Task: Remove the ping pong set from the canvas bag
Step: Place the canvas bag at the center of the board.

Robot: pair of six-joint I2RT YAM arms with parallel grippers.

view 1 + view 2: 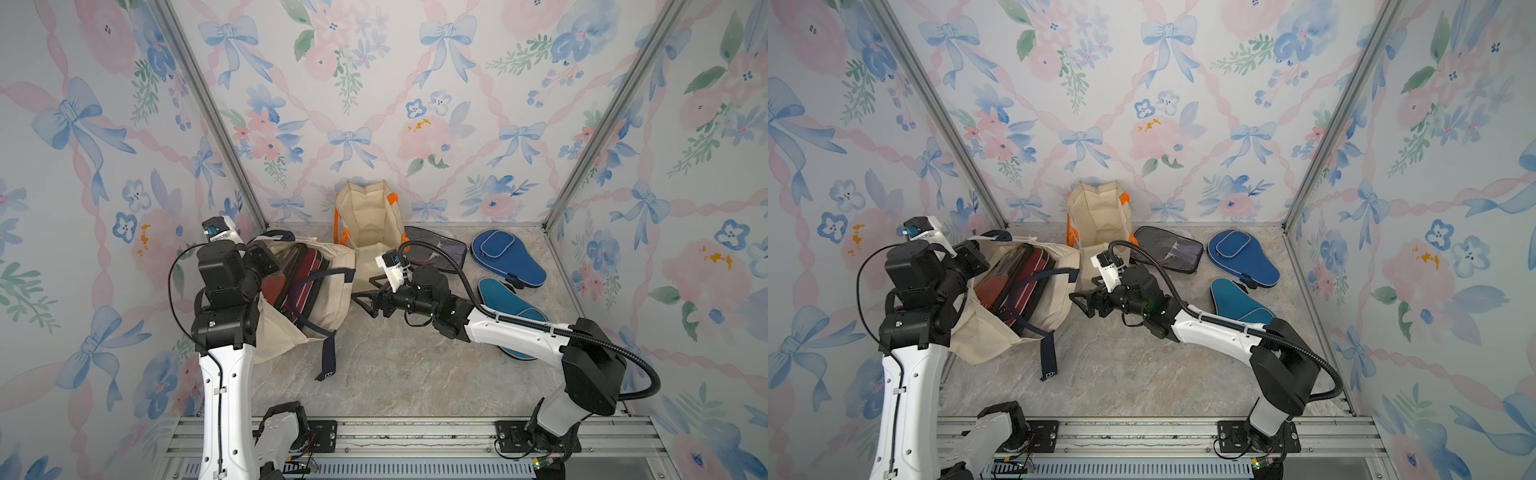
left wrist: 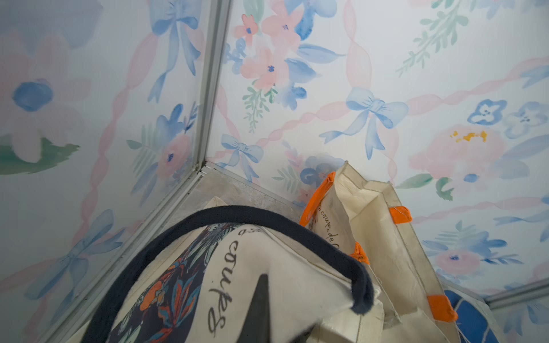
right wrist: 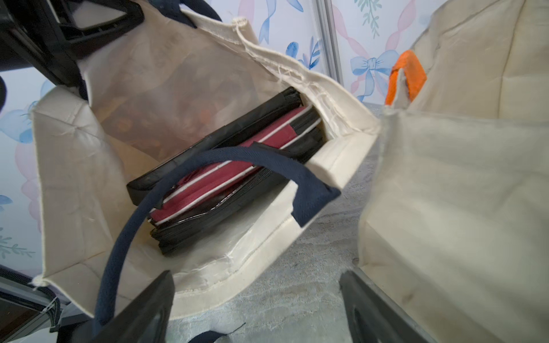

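The canvas bag (image 1: 328, 291) (image 1: 1059, 299) with navy handles lies on its side at the left, its mouth facing the right arm. My left gripper (image 1: 268, 259) (image 2: 279, 317) is shut on the cloth of the bag's upper rim and holds the mouth up. Inside lies the ping pong set (image 3: 237, 166) (image 1: 293, 278), a red case with black zip edges, next to a flat black case. My right gripper (image 1: 365, 302) (image 3: 258, 297) stands open just outside the mouth, well above the table, touching nothing.
A second cream bag with orange handles (image 1: 368, 216) stands at the back, close to my right wrist. A black mesh case (image 1: 440, 249), a blue paddle cover (image 1: 509, 257) and a teal paddle cover (image 1: 509, 305) lie at the right. A navy strap (image 1: 328, 357) trails onto the table.
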